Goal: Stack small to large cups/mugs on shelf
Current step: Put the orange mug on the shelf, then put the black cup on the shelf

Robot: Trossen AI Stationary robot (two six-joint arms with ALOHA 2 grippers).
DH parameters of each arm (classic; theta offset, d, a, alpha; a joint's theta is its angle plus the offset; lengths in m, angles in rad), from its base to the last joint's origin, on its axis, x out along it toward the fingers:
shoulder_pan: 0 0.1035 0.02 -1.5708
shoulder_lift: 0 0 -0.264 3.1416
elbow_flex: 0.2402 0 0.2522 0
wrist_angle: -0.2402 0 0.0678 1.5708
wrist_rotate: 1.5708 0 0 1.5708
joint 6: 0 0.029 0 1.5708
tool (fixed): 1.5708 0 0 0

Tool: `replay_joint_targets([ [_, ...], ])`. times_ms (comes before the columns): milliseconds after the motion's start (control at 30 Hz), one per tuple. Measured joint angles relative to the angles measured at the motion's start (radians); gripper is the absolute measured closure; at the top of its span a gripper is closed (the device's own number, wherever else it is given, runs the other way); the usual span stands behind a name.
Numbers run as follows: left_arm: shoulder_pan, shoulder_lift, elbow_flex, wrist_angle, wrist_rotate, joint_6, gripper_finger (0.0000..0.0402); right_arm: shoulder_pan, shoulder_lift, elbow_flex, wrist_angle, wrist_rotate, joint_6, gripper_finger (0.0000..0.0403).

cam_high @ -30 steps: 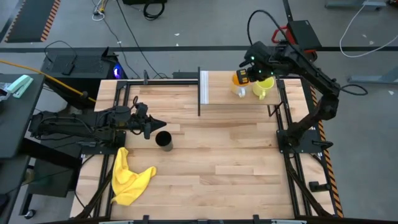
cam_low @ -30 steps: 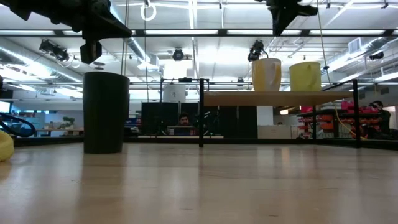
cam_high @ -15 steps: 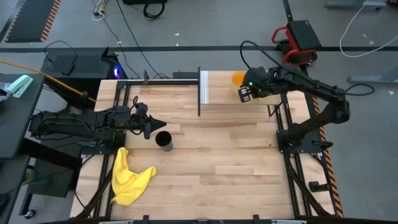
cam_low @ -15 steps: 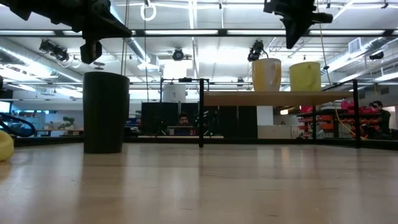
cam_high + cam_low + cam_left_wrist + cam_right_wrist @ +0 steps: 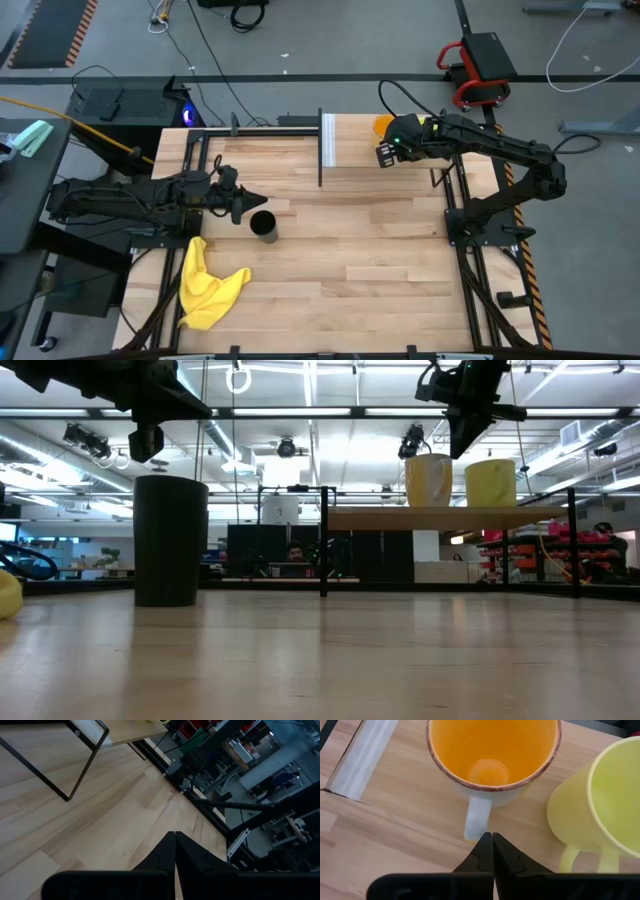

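The orange mug [image 5: 492, 755] and the yellow-green mug [image 5: 600, 805] stand upright side by side on the pale shelf board [image 5: 360, 150], which has a white end panel [image 5: 327, 140]. My right gripper [image 5: 492, 840] is shut and hovers just above the shelf, its tips beside the free end of the orange mug's pale handle [image 5: 477, 817]. In the low view it [image 5: 460, 445] hangs between the two mugs at rim height. The black tumbler [image 5: 264, 224] stands on the tabletop. My left gripper [image 5: 240, 203] is shut and waits just to the tumbler's left.
A yellow cloth [image 5: 205, 283] lies crumpled near the table's near-left corner. Dark shelf posts [image 5: 322, 540] stand on the tabletop below the board. Bare striped wood [image 5: 370, 260] stretches between the tumbler and the table's right edge.
My right gripper has come down from high above the mugs and moved toward the table's near edge and slightly left. It now hangs low at the orange mug's handle. Its arm has stretched out flatter. The mugs, the tumbler and my left arm have kept still.
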Motion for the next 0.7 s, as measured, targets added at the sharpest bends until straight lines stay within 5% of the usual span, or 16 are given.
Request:
replay_joint_targets([
  [700, -0.001, 0.0, 0.0, 0.0, 0.0, -0.008, 0.0378, -0.013, 0.05, 0.0, 0.03, -0.017, -0.01, 0.0403],
])
